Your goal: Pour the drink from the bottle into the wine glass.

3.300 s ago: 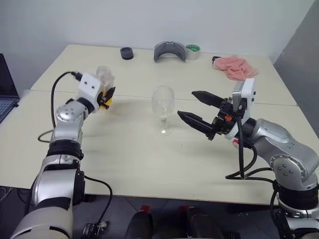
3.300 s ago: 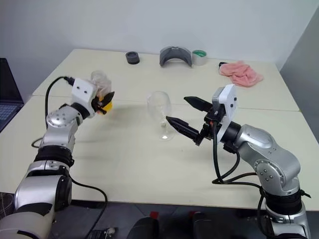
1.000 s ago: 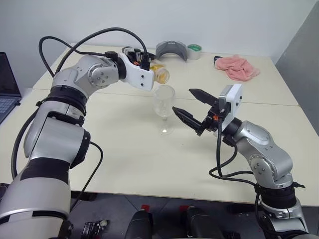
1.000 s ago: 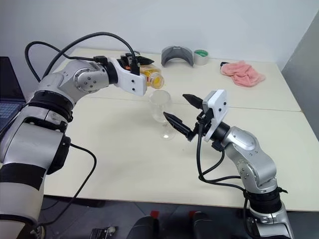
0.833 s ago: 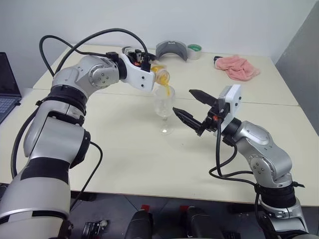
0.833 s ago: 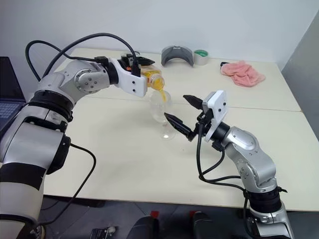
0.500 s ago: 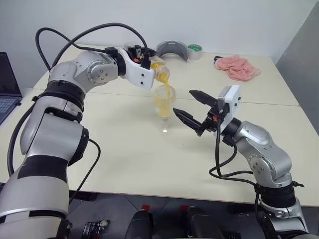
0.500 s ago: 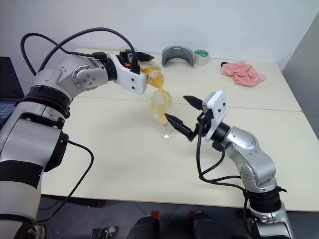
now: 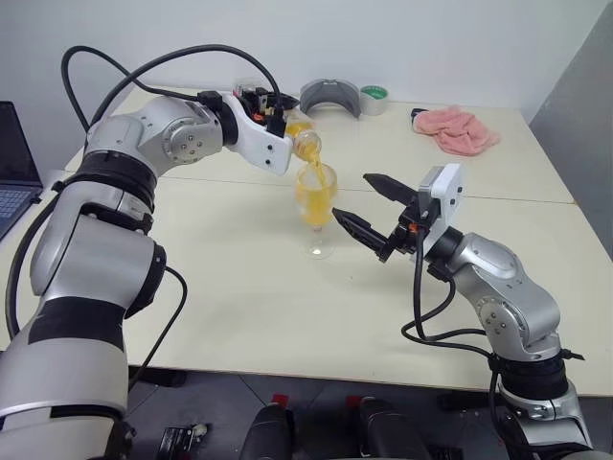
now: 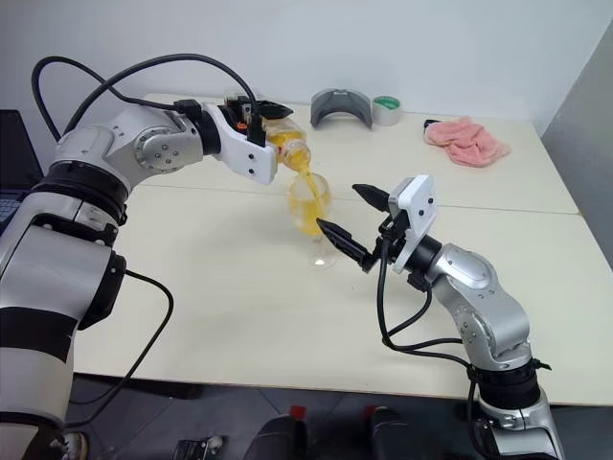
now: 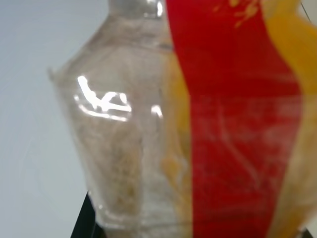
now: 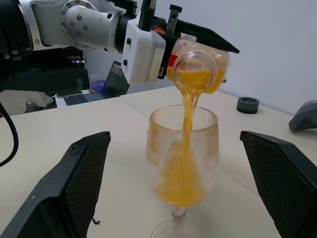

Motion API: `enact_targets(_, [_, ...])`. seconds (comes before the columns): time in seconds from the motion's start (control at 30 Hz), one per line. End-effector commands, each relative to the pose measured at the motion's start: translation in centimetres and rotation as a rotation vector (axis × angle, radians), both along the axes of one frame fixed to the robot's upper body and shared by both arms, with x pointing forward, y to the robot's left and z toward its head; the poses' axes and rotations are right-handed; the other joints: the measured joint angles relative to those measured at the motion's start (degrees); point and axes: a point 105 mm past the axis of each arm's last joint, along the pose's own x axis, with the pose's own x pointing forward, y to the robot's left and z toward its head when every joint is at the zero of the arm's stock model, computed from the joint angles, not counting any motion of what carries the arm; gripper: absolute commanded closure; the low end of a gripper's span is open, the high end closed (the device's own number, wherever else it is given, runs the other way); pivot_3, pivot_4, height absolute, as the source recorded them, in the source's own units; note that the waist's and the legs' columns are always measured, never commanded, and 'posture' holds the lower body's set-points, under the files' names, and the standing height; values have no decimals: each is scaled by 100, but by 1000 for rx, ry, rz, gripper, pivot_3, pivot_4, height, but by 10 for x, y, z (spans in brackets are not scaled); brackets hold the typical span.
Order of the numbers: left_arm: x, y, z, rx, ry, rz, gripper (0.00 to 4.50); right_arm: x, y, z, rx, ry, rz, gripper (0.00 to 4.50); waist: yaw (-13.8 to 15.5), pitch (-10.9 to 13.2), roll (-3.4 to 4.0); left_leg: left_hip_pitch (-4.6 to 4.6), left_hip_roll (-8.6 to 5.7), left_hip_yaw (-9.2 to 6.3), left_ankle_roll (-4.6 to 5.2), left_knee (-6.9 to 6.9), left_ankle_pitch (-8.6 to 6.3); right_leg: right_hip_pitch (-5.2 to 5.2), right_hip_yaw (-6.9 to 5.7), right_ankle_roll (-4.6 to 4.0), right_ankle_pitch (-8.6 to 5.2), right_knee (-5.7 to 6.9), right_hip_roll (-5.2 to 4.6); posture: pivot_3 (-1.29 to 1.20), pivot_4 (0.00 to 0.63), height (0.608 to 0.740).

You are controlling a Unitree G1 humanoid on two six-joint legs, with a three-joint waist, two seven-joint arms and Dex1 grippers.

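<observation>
**Pour in hand: drink running from bottle into wine glass**

The drink (image 12: 187, 106) is seen falling as a thin orange stream from the open mouth of the bottle (image 12: 199, 67) into the wine glass (image 12: 182, 163). The bowl is judged roughly half filled, and orange film clings to its inner wall. The glass stands upright on its foot near the middle of the bench (image 9: 249, 287).

The bottle is held tipped, mouth downward, just above the glass rim and slightly toward the robot's left of it. It is clamped in the left end effector (image 10: 261, 113), whose fingers are closed tight on the bottle body. In the left wrist view the bottle's red strip (image 11: 233, 124) and some remaining liquid are seen close up.

The right end effector (image 9: 369, 203) is held beside the glass with its jaws spread wide on either side of the bowl, not touching it as far as can be told.

Judgement: the pouring step is under way and not complete. The next move is expected to call for the tilt to be kept steady over the rim until the bottle empties or the glass nears full, then for the bottle to be righted. Splashing over the rim is the evident risk.
</observation>
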Motion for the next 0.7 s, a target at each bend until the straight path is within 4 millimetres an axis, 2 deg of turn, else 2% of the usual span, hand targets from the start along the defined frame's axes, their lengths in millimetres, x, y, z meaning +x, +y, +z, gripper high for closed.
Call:
enact_targets(0.03, [-5,-1,26,-19,-75,-18,2846,-7,-1,15,25,-61,14,0,-1,0,0,0,0,0,0,0,0,-2,0,0,0,4,0,0,150,740])
enact_targets(0.7, [-5,-3,30,-8,-99,-19,2846,-8,-2,15,24,-59,14,0,-1,0,0,1,-1,2,1,4,1,-3,-1,0,0,15,0,0,150,740])
